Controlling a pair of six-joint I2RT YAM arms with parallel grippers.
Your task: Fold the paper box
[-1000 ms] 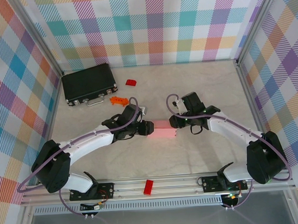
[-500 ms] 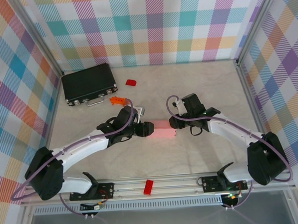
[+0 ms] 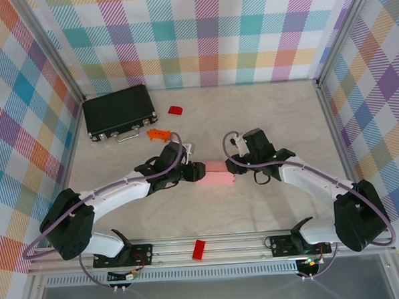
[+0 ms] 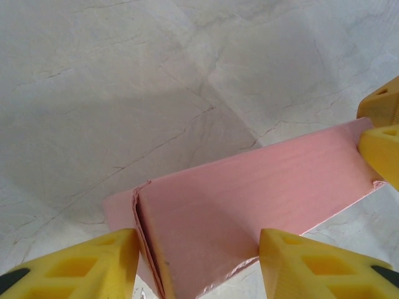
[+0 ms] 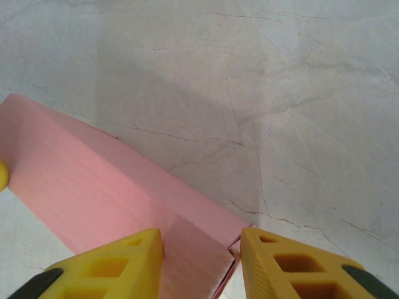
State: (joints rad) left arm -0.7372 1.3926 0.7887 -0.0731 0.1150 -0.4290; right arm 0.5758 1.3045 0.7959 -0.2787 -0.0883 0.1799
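Paper box (image 3: 217,174): pale pink card, already a small shallow oblong. It is held up above mid-table (image 3: 285,118), long axis running left to right between the two arms.
- Left wrist view: the end flap (image 4: 134,218) meets the body at a visible seam. The edge is a little ragged and not flush.
- Right wrist view: the corner flap (image 5: 232,252) at the other end also stands slightly proud.

Left jaws: astride the box's left end, still closing, so not yet clamped on the box.
Right jaws: astride the right end, pads (image 5: 106,265) against the card, clamped on it.

Step in hand, as I read it: seating the end flaps so the box closes square.

How to do it well:
- Thin card buckles, so squeeze only enough to stop it slipping.
- Anchor with one arm and work with the other; if you push both ends inward together, the long walls will likely bow.
- Press the flap along its crease rather than at the loose corner.
- Hold the base level while you press, or the far end may lift.

Further out: an orange piece (image 3: 158,133), a black case (image 3: 119,112) and a red block (image 3: 175,110) sit toward the back left, well apart from the work. Another red block (image 3: 199,249) rests on the front rail.
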